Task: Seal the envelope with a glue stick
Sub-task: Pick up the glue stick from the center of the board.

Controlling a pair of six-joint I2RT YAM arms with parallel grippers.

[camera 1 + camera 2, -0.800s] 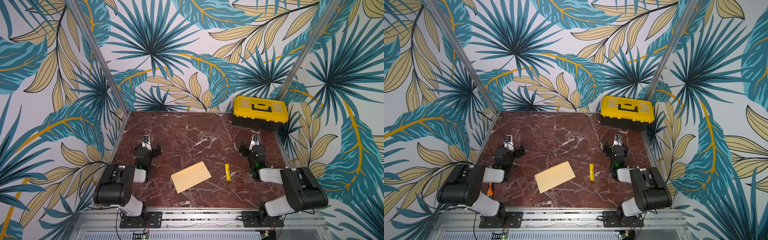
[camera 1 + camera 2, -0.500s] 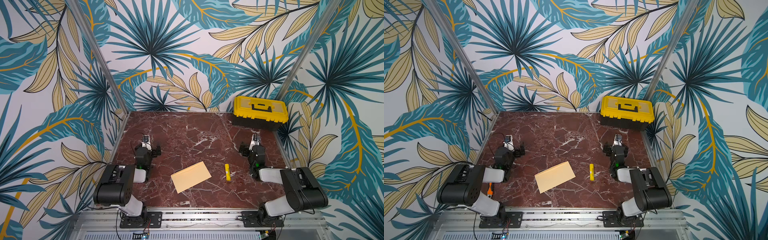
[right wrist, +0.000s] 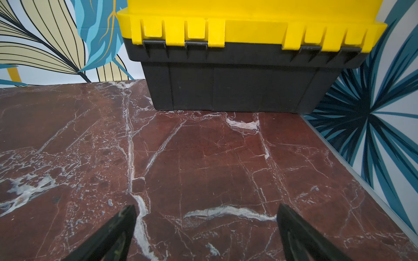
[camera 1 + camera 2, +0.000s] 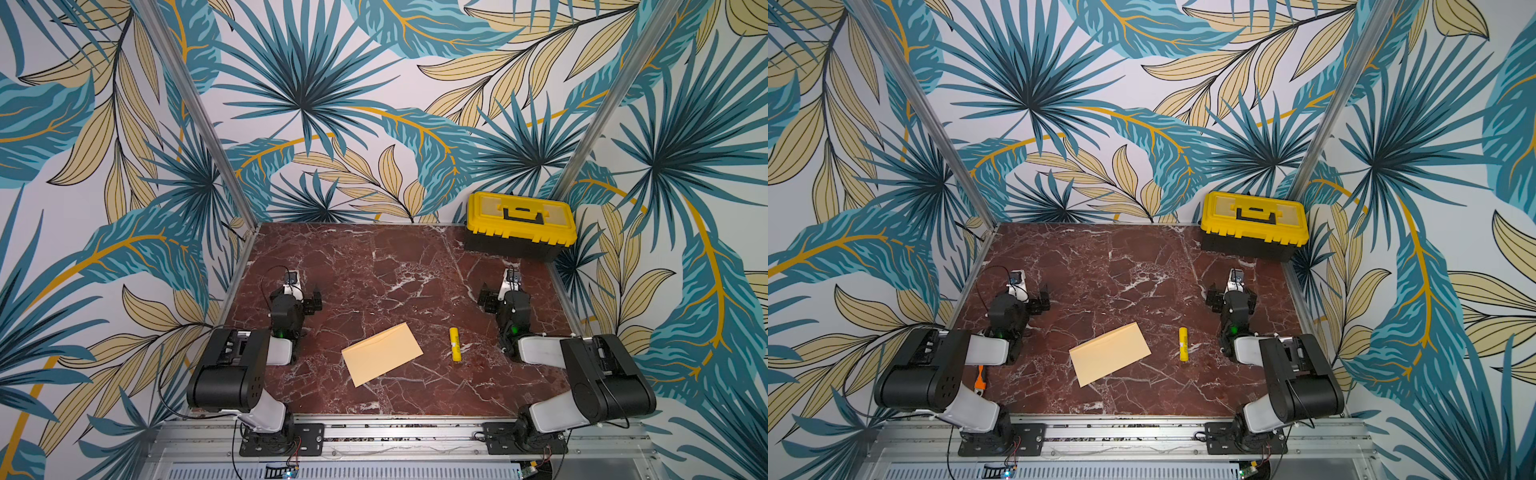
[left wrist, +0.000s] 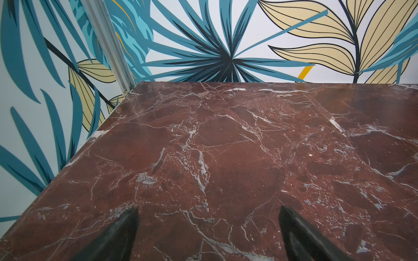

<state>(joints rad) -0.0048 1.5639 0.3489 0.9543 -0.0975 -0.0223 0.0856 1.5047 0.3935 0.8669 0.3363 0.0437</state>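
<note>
Near right end effector [image 4: 505, 296]: glue stick [image 4: 454, 343], seemingly apart; envelope [image 4: 382, 354] beside.

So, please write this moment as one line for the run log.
envelope: flat, untouched | glue stick: lying beside it, apart | left claw: open, empty | right claw: open, empty

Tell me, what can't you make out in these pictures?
Envelope: plain face up in both top views; underside hidden.
Glue stick: label too small to read in top views.
Toolbox: shut lid hides contents; right wrist view's edge cuts its top.
Orange thing: mostly behind the left arm in a top view.
</note>
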